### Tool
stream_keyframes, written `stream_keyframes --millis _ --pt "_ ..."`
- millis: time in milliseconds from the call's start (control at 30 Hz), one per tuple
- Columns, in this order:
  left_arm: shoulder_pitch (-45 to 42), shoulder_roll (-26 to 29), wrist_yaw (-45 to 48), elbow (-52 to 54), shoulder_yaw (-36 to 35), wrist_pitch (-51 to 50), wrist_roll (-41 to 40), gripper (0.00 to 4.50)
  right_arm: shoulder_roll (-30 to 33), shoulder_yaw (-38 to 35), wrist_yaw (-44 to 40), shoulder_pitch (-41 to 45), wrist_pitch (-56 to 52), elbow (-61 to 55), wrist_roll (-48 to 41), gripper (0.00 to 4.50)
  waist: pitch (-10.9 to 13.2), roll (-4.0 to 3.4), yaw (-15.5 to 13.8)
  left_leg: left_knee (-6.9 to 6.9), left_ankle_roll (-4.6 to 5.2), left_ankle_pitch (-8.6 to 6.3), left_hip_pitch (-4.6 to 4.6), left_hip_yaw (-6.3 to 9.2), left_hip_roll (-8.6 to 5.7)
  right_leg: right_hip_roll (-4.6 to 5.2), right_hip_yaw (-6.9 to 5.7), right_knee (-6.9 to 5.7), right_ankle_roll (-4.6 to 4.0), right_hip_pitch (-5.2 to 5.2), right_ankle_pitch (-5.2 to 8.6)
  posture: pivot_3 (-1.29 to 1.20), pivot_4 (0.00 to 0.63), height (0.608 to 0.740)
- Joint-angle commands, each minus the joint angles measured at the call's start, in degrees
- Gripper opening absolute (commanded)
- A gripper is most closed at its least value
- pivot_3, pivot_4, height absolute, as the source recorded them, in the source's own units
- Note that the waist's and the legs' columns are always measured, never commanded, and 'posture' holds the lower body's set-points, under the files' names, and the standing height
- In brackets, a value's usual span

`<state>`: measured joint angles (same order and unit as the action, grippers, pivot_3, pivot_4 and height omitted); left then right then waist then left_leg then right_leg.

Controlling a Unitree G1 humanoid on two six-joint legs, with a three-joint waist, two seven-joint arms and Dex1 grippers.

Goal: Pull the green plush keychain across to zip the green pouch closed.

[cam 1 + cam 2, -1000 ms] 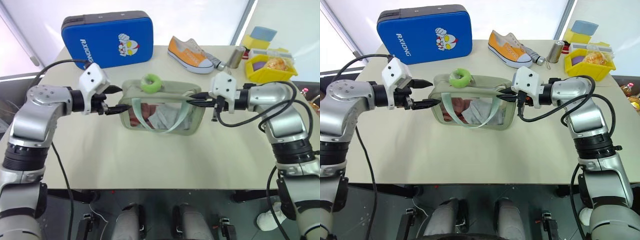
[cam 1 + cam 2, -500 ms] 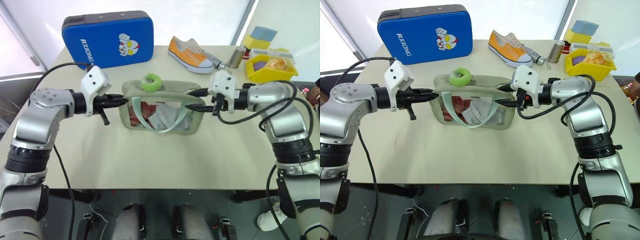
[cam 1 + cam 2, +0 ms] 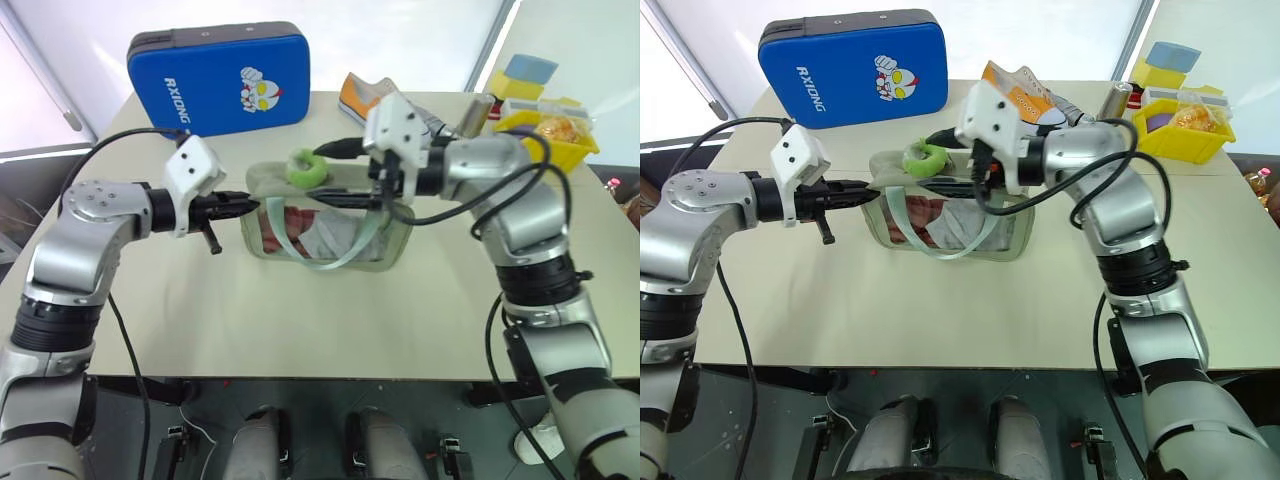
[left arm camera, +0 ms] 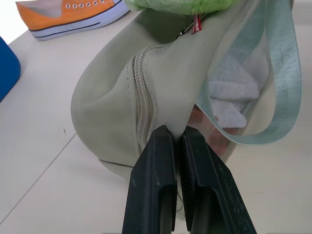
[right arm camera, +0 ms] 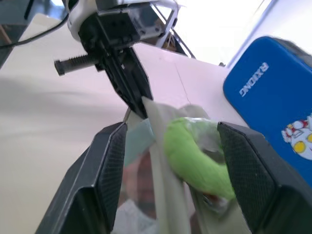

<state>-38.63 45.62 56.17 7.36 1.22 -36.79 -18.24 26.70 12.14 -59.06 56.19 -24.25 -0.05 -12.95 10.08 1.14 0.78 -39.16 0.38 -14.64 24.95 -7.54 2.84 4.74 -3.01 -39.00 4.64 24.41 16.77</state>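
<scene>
The green pouch (image 3: 330,235) stands on the table (image 3: 300,320) with its mint strap hanging over the clear window. The green plush keychain (image 3: 303,167) sits on the top edge, toward the pouch's left end. My left gripper (image 3: 245,205) is shut on the fabric of the pouch's left end, beside the zipper (image 4: 141,107). My right gripper (image 5: 173,131) is open above the pouch's top, pointing left. Its fingers (image 5: 105,180) stand on either side of the keychain (image 5: 195,156) without closing on it.
A blue cartoon-printed case (image 3: 220,80) stands at the back left. An orange shoe (image 3: 355,95) lies at the back, partly hidden behind my right arm. A metal cylinder (image 3: 473,115) and a yellow bin (image 3: 555,135) stand at the back right.
My left gripper closed on the pouch's left end. My right gripper let go of the pouch's right end, opened, and swung left and up to the keychain.
</scene>
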Motion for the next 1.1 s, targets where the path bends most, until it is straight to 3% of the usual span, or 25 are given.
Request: stream_keyframes --millis 33,200,233,300,433,733,900,1100 --pt "-0.7 0.0 -0.1 1.8 -0.1 -0.1 -0.5 0.0 -1.8 1.6 1.7 2.6 5.3 3.2 3.4 3.05 0.0 0.0 0.0 0.0 0.0 0.0 0.0 0.0 0.01 -0.01 0.0 0.0 0.0 0.0 0.0 0.0 0.15 0.74" --pt "-0.6 -0.1 -0.5 2.1 -0.2 -0.3 -0.5 0.0 -2.5 2.7 2.6 3.5 9.1 8.0 6.7 3.05 0.0 0.01 -0.1 0.0 0.0 0.0 0.0 0.0 -0.01 0.01 0.0 0.0 0.0 -0.01 0.0 0.0 0.15 0.74" --pt "-0.6 -0.1 -0.6 2.0 -0.2 -0.3 -0.5 0.0 -2.5 2.6 2.5 3.6 9.3 8.4 6.8 2.82 0.0 0.0 0.0 0.0 0.0 0.0 0.0 0.0 -0.01 0.01 0.0 0.0 0.0 -0.01 0.0 0.0 0.15 0.74" --pt "-0.7 -0.2 -0.7 2.1 -0.3 -0.3 -0.5 0.0 -2.5 2.3 2.2 3.7 9.5 8.9 6.8 2.2 0.0 0.0 0.1 0.0 0.0 0.0 0.0 0.0 0.0 0.0 0.0 0.0 0.0 0.0 0.0 0.0 0.15 0.74" --pt "-1.1 -0.4 -0.9 1.3 -0.2 0.0 -0.4 0.0 -2.2 1.0 1.4 4.0 8.4 9.4 5.7 0.12 0.0 0.0 0.0 0.0 0.0 0.0 0.0 0.0 0.01 -0.01 0.0 0.0 0.0 0.0 0.0 0.0 0.15 0.74" --pt "-1.4 -1.0 -0.9 0.0 0.0 1.0 -0.1 0.0 1.8 -6.7 0.9 5.3 -4.0 6.3 -1.9 0.05 0.0 0.0 -0.1 0.01 0.0 0.0 0.0 0.01 0.0 0.0 0.0 0.0 0.0 0.0 0.0 0.0 0.15 0.74" --pt "-0.9 -0.8 -0.7 0.2 0.0 1.1 0.0 0.0 11.0 -9.1 2.7 4.1 -2.0 8.8 2.3 0.05 0.0 0.0 -0.2 0.01 0.06 -0.04 0.02 0.0 -0.04 0.05 -0.01 0.03 0.0 0.0 0.0 0.0 0.15 0.74" --pt "-0.9 -0.2 0.0 -0.2 0.3 1.0 0.1 0.0 21.8 -12.9 7.8 -4.3 -2.7 7.0 6.9 0.05 0.0 0.01 -0.1 0.01 0.07 -0.04 0.02 -0.02 -0.04 0.06 0.0 0.04 0.0 -0.01 0.0 0.0 0.15 0.74"
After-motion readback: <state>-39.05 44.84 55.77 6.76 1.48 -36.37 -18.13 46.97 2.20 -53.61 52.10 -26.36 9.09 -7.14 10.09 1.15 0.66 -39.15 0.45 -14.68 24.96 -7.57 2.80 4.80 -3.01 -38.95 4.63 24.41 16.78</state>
